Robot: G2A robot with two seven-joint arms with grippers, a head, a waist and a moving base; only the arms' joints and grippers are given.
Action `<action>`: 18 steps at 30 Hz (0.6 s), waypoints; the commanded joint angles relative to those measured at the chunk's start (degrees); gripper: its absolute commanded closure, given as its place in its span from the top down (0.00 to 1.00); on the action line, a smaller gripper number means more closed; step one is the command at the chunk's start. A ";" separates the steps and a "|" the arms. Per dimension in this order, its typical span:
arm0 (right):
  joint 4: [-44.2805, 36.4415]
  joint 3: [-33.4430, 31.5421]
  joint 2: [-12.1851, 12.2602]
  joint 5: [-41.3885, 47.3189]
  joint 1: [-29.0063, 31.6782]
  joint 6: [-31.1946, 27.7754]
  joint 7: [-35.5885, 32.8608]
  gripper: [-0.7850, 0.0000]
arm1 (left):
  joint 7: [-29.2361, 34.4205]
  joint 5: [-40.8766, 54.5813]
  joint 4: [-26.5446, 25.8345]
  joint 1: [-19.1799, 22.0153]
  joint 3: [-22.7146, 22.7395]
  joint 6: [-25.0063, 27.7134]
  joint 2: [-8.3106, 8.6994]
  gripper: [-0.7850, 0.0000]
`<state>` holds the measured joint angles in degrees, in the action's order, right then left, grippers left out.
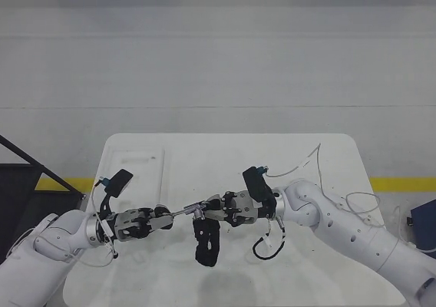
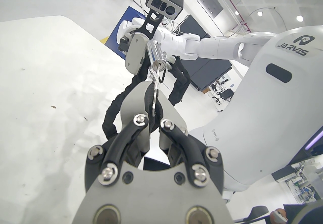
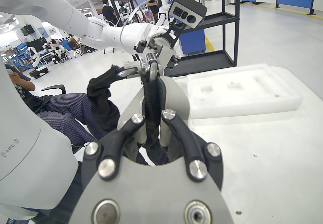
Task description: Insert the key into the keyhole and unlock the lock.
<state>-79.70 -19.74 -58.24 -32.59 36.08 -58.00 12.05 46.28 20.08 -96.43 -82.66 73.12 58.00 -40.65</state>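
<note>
Left fingers (image 2: 132, 103) are pinching the key (image 2: 156, 83), tip at the keyhole (image 2: 159, 64) just ahead — right fingers (image 3: 176, 93) are gripping the lock (image 2: 155, 54). Turning is not yet done.

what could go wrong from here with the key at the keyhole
1. The left fingers pinch the key by its thin flat end only, so turning it may make it slip or tilt in the keyhole.
2. The right gripper holds the lock in the air, seemingly by its soft black cable, so the lock may twist along with the key instead of unlocking.
</note>
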 commanded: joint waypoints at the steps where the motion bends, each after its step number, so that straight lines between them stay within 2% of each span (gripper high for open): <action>1: 0.00 0.00 0.00 0.00 0.00 0.00 0.00 0.00 | 0.00 -0.51 0.17 -0.11 0.37 0.00 0.00 0.00; 18: 0.00 0.00 0.00 0.00 0.00 0.00 0.00 0.00 | -0.63 -6.57 -3.52 -4.52 5.87 0.00 0.00 0.00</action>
<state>-79.70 -19.74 -58.24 -32.59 36.08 -58.00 12.05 45.89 13.66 -99.81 -87.03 78.81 58.00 -40.59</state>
